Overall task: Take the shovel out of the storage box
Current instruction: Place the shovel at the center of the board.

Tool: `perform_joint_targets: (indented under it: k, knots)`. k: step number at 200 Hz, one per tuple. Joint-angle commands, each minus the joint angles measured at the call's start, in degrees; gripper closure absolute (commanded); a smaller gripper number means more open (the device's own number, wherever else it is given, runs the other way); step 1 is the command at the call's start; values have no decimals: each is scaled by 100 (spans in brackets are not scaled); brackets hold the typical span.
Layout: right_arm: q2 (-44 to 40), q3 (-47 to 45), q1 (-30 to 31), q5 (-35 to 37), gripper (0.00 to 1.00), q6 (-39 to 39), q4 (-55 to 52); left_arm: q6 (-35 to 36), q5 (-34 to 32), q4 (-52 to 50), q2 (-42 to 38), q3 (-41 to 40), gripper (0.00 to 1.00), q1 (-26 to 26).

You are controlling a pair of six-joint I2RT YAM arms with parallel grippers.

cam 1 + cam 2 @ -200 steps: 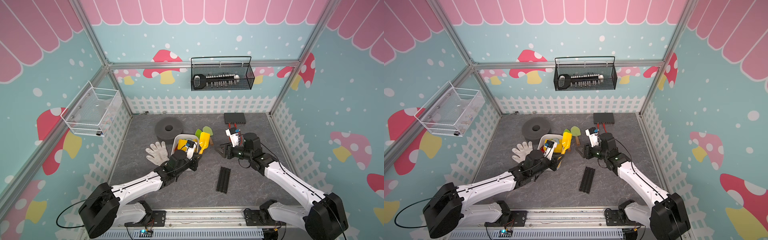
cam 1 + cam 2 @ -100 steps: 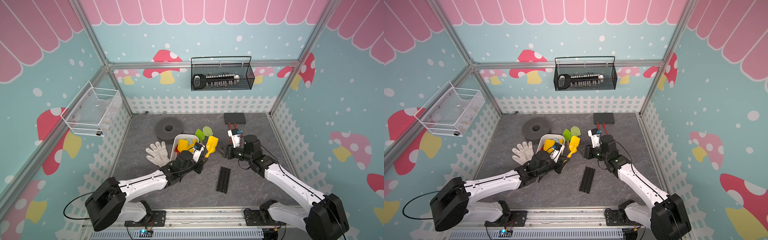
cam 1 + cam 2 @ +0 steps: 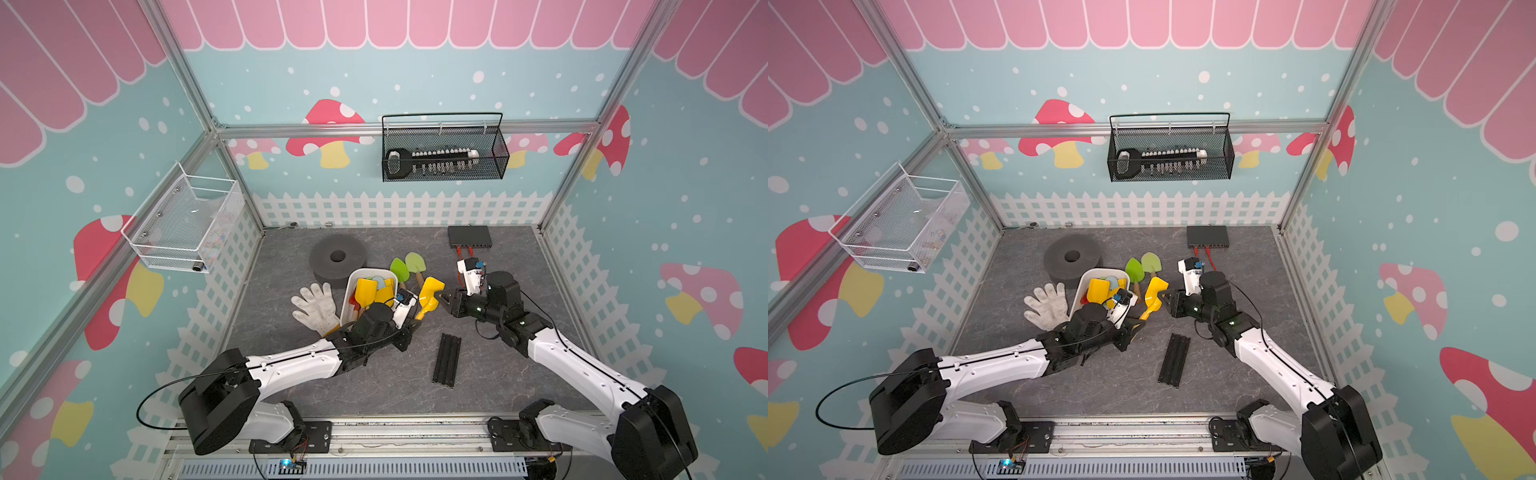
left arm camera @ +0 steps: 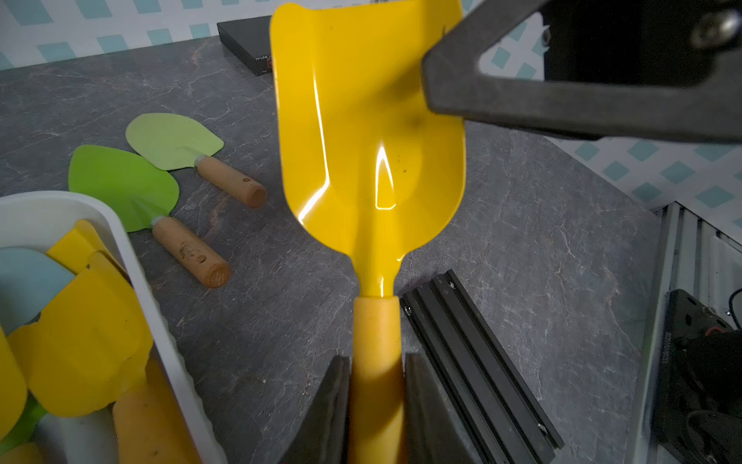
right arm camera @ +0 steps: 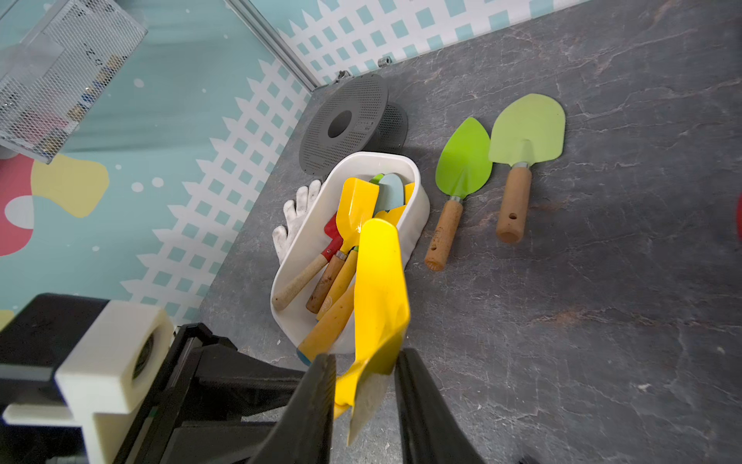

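The shovel is glossy yellow, the storage box plain white; two trowels show green blades, and the tabletop is grey, veined like marble

Teal mushroom-print walls with pink scallops and a white fence ring a grey marbled floor; a black basket hangs at the back, a white basket at the left.

Yellow shovel raised just beside white storage box, seemingly clear.
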Motion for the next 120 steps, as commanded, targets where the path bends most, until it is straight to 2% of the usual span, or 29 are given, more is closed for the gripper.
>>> perform_joint_targets:
  k: [1,35,70,94,120]
  knots:
    - [87,-40,39,143,68,8,-38,130,91,148,-35,136,100,-71]
    - [102,-48,48,304,68,15,-106,192,111,146,-13,162,100,-135]
    - [21,-68,57,544,80,-11,-243,219,60,135,14,180,99,-181]
    - [-14,-80,57,567,86,-34,-234,191,67,90,79,230,92,-189]
    - [-37,-64,57,576,91,-121,-232,155,162,-44,230,353,79,-190]
